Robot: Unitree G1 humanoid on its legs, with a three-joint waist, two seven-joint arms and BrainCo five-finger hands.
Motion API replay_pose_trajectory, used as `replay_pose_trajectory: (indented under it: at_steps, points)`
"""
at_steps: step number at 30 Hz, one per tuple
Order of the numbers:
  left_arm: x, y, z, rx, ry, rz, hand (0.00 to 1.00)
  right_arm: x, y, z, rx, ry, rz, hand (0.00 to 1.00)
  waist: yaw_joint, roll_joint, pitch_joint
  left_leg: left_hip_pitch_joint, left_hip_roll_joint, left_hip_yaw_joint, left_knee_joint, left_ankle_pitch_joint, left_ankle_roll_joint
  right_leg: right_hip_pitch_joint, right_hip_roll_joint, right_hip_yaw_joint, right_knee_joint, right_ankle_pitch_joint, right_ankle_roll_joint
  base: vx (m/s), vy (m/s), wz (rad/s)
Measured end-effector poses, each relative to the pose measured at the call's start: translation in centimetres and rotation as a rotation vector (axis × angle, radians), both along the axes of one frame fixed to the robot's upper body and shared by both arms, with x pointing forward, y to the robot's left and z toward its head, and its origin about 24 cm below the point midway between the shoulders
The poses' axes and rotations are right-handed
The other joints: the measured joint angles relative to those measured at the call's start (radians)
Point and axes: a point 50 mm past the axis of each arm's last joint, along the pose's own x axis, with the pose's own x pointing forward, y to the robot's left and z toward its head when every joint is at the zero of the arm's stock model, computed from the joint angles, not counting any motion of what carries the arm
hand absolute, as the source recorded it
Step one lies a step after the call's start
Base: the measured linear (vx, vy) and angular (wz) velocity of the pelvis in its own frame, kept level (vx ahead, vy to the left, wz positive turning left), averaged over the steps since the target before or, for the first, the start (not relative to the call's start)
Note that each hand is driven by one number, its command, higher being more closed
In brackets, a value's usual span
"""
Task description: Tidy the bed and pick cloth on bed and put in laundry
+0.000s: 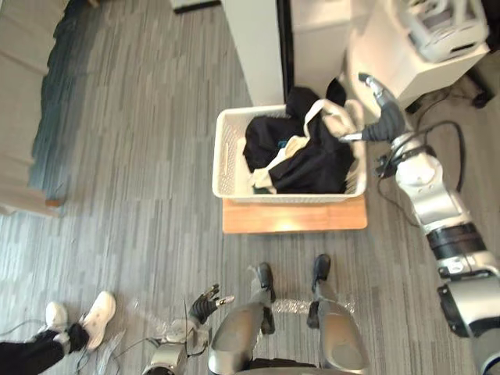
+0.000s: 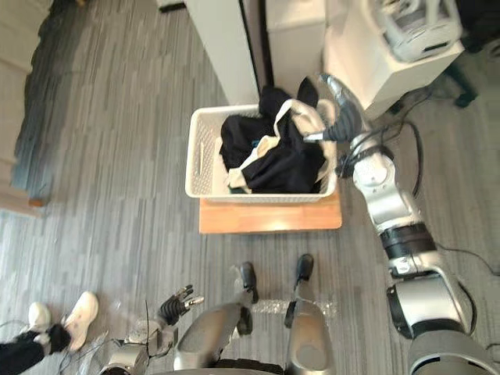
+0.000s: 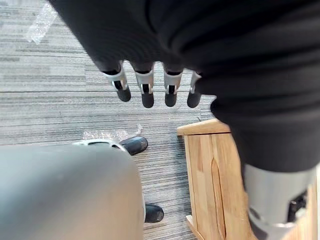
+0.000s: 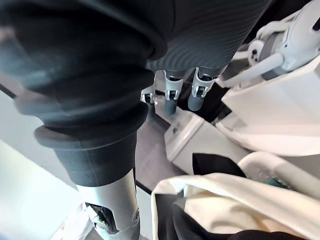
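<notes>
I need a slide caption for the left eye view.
Open right hand by the rim of a white laundry basket holding black and cream clothes, on a wooden stand.

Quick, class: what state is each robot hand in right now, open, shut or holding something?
Left robot hand: open, fingers straight, holding nothing.
Right robot hand: open, holding nothing, by the white basket.
</notes>
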Motion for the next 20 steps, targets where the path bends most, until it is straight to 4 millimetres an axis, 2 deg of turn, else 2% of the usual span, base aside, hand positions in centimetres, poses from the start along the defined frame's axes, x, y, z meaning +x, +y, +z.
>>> replay_pose_trajectory:
  at_steps: [1,4,6,8,9,10,11,12,14,16,18,20]
  points:
    - [-0.2,0.1,-0.1,-0.001,0.008,0.008,0.0,-0.2,-0.1,-0.3,0.012,0.01,-0.007,0.0,-0.006,-0.006,-0.012,0.008,0.0,0.004,0.0,-0.005,0.0,0.006,0.001,0.003,0.0,-0.002,0.001,0.05,0.014,-0.28]
    - [-1.3,0.1,-0.6,-0.015,0.041,0.022,0.0,-1.6,-2.0,-3.3,0.08,0.116,-0.113,0.0,-0.012,-0.024,-0.075,0.035,0.001,0.044,-0.001,-0.033,0.005,0.017,0.007,0.037,0.0,-0.008,0.001,0.07,0.026,-0.35]
    - [-2.0,0.1,-0.8,-0.024,0.058,0.061,0.0,-2.9,-3.5,-6.2,0.157,0.219,-0.205,0.0,-0.024,-0.026,-0.095,0.053,0.001,0.053,-0.001,-0.043,0.005,0.03,0.008,0.051,0.0,-0.013,0.005,0.06,0.019,-0.17]
    - [-3.2,0.3,-1.2,-0.032,0.086,0.107,0.0,-5.2,-5.2,-11.1,0.282,0.384,-0.333,0.0,-0.037,-0.022,-0.111,0.083,0.001,0.068,-0.001,-0.052,-0.002,0.053,0.011,0.064,0.0,-0.021,0.011,0.08,0.021,-0.16]
    - [-3.4,0.4,-1.3,-0.034,0.089,0.119,0.0,-6.1,-5.6,-12.4,0.317,0.424,-0.369,0.0,-0.041,-0.019,-0.113,0.091,0.001,0.071,-0.001,-0.054,-0.002,0.06,0.011,0.066,0.0,-0.023,0.012,0.06,0.021,-0.17]
    - [-4.0,0.4,-1.4,-0.033,0.102,0.132,0.0,-7.8,-6.0,-15.0,0.392,0.506,-0.438,0.0,-0.049,-0.014,-0.126,0.101,0.001,0.08,-0.001,-0.06,-0.002,0.067,0.012,0.074,0.0,-0.024,0.012,0.06,0.025,-0.22]
    - [-4.6,0.5,-1.5,-0.035,0.116,0.158,0.0,-9.4,-6.1,-17.1,0.47,0.575,-0.488,0.0,-0.058,-0.008,-0.131,0.118,0.001,0.092,-0.001,-0.067,-0.006,0.078,0.013,0.085,0.0,-0.024,0.012,0.06,0.028,-0.27]
    - [-4.9,0.5,-1.6,-0.04,0.123,0.171,0.0,-10.2,-6.1,-18.2,0.514,0.608,-0.515,0.0,-0.06,-0.005,-0.133,0.127,0.001,0.099,-0.001,-0.071,-0.007,0.084,0.014,0.092,0.0,-0.024,0.012,0.06,0.028,-0.27]
    - [-5.0,0.4,-1.7,-0.051,0.141,0.183,0.0,-14.1,-5.7,-22.3,0.633,0.747,-0.614,0.0,-0.064,-0.001,-0.144,0.146,0.001,0.11,-0.001,-0.08,-0.007,0.097,0.016,0.105,0.0,-0.027,0.016,0.03,0.024,-0.19]
    - [-5.1,0.2,-1.8,-0.057,0.146,0.185,0.0,-16.1,-4.8,-24.3,0.682,0.829,-0.651,0.0,-0.064,-0.002,-0.155,0.148,-0.001,0.116,-0.001,-0.082,-0.007,0.096,0.016,0.11,0.0,-0.027,0.016,0.0,0.012,-0.1]
    - [-5.2,-0.1,-1.9,-0.066,0.151,0.195,0.0,-18.8,-3.1,-26.8,0.776,0.937,-0.682,0.0,-0.064,-0.002,-0.166,0.153,-0.002,0.12,-0.001,-0.084,-0.005,0.099,0.015,0.114,0.0,-0.03,0.019,-0.01,0.006,-0.06]
    - [-5.4,-0.1,-2.0,-0.072,0.155,0.216,0.0,-20.4,-1.7,-28.1,0.818,1.0,-0.682,0.0,-0.064,-0.004,-0.169,0.16,-0.003,0.12,-0.001,-0.084,-0.005,0.106,0.015,0.115,0.0,-0.036,0.024,0.0,0.0,0.0]
